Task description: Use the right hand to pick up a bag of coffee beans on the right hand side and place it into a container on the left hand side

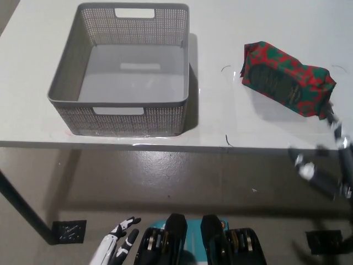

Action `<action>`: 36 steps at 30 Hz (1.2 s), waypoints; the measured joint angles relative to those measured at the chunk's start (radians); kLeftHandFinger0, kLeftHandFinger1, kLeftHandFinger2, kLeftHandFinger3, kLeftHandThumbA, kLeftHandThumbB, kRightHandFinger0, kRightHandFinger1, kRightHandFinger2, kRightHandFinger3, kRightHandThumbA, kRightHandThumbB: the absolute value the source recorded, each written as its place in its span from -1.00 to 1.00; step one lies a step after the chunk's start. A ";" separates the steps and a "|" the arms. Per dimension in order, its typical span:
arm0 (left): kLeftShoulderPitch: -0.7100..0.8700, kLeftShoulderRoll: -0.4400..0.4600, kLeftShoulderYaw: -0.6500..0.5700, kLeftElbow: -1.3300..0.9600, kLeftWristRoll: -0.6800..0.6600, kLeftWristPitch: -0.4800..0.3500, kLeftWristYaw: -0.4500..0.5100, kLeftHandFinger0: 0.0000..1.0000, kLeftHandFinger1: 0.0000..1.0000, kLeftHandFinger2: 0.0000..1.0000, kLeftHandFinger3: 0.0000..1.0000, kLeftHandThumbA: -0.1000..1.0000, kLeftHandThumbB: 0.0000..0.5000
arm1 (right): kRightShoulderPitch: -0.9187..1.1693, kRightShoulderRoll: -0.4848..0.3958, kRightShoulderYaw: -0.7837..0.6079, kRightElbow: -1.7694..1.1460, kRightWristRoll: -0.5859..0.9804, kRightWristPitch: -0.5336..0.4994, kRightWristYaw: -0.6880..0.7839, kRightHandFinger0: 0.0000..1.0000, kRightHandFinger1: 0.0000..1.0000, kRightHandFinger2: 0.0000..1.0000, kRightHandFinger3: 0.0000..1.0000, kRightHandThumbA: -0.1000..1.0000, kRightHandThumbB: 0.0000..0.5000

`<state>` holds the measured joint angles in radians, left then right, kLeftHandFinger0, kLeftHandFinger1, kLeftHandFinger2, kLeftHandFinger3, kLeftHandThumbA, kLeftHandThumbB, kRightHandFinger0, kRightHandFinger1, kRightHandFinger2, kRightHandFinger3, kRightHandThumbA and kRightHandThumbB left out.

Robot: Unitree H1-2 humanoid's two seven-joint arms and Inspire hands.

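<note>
At the lower left, below the table edge, the white left hand [117, 243] is seen at rest, its fingers spread loosely and nothing held. On the left part of the white table [220, 121] a grey perforated container [71, 72] is placed upright, and nothing is seen inside it. Further right, well apart from the container, the bag of coffee beans [287, 80], wrapped in red and green, is laid on its side on the tabletop. At the right edge, just below and beside the bag, the black right hand [328, 165] is seen blurred; its fingers appear spread and nothing is gripped, and contact with the bag cannot be told.
</note>
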<state>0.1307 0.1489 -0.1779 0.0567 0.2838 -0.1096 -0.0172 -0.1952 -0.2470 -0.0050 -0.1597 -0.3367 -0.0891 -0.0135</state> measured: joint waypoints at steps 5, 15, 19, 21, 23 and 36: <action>0.005 0.000 -0.001 0.001 0.002 0.000 0.000 1.00 1.00 1.00 1.00 1.00 0.20 | -0.172 -0.061 0.009 0.029 -0.056 0.100 0.029 1.00 1.00 1.00 1.00 0.59 0.94; 0.022 -0.001 -0.001 0.007 0.004 0.000 0.000 1.00 1.00 1.00 1.00 1.00 0.24 | -0.512 -0.143 0.143 0.346 -0.180 0.246 0.105 1.00 1.00 1.00 1.00 0.55 1.00; 0.034 -0.001 -0.002 0.011 0.005 -0.001 0.000 1.00 1.00 1.00 1.00 1.00 0.25 | -0.578 -0.144 0.191 0.467 -0.190 0.271 0.141 1.00 1.00 1.00 1.00 0.69 1.00; 0.051 -0.001 -0.005 0.012 0.005 -0.003 0.000 1.00 1.00 1.00 1.00 1.00 0.35 | -0.592 -0.144 0.223 0.507 -0.196 0.283 0.165 1.00 1.00 1.00 1.00 0.69 1.00; 0.068 -0.003 -0.008 0.012 0.006 -0.006 0.000 1.00 1.00 1.00 1.00 1.00 0.32 | -0.596 -0.144 0.250 0.537 -0.200 0.293 0.182 1.00 1.00 1.00 1.00 0.68 1.00; 0.114 -0.006 -0.014 0.009 0.016 -0.012 0.000 1.00 1.00 1.00 1.00 1.00 0.26 | -0.626 -0.144 0.326 0.667 -0.204 0.353 0.281 1.00 1.00 1.00 1.00 0.76 1.00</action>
<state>0.2443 0.1429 -0.1922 0.0656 0.3001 -0.1218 -0.0174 -0.8214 -0.3907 0.3212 0.5072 -0.5411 0.2636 0.2679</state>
